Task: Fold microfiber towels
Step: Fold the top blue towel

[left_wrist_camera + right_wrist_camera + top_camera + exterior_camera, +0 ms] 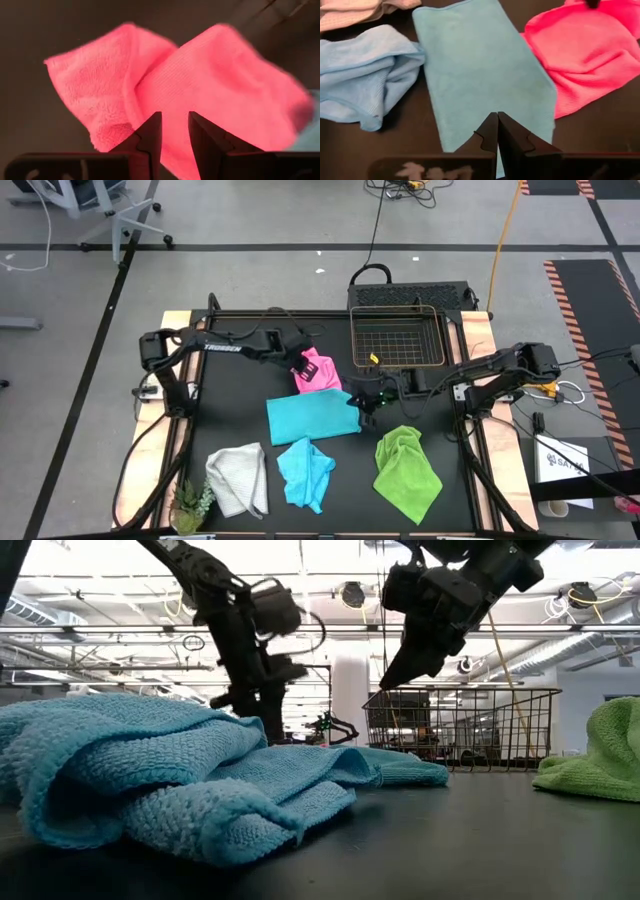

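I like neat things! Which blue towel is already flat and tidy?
The blue towel in the table's middle, beside the pink towel, lies flat. The other blue towel is crumpled.
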Controlling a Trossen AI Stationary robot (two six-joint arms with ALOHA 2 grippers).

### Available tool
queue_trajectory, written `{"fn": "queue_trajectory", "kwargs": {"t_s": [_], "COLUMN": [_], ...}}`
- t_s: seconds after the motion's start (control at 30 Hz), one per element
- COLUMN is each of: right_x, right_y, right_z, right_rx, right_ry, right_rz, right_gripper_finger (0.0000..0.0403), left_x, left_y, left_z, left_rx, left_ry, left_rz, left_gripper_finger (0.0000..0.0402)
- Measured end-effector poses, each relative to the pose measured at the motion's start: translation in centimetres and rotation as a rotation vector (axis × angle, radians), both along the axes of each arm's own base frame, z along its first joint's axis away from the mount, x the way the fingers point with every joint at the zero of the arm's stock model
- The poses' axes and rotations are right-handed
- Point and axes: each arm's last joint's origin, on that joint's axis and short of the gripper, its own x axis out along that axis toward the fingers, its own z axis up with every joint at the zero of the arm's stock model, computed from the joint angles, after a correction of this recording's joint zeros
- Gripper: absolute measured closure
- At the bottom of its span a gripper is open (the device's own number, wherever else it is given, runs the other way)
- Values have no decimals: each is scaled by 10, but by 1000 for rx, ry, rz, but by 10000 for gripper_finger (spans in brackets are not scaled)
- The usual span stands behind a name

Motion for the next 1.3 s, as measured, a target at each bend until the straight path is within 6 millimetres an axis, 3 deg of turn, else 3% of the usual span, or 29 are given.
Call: {"fn": "queue_trajectory", "kwargs": {"t_s": [0.2, 0.33, 0.53, 0.8, 0.93, 1.13, 1.3], "right_x": [1, 1, 1, 0, 0, 0, 0], "right_y": [-9, -12, -12, -12, -12, -13, -13], "right_z": [0, 1, 0, 0, 0, 0, 0], "right_rx": [7, 34, 37, 29, 14, -1, -1], "right_ry": [-7, -9, -8, -6, -3, 0, -1], "right_rz": [-43, -77, -75, -66, -47, -37, -36], "right_gripper_finger": [403, 403, 403, 403, 403, 403, 403], "left_x": [11, 6, -30, -66, -71, -64, -47], "left_y": [4, 6, 17, 28, 25, 0, -13], "left_z": [-37, -44, -37, -18, 8, 53, 68], "left_rx": [-25, -4, 161, 106, 108, 150, 212], "left_ry": [55, 136, 452, 657, 538, 240, 42], "left_rz": [1, 38, 162, 249, 283, 226, 164], "left_gripper_finger": [305, 305, 305, 305, 305, 305, 305]}}
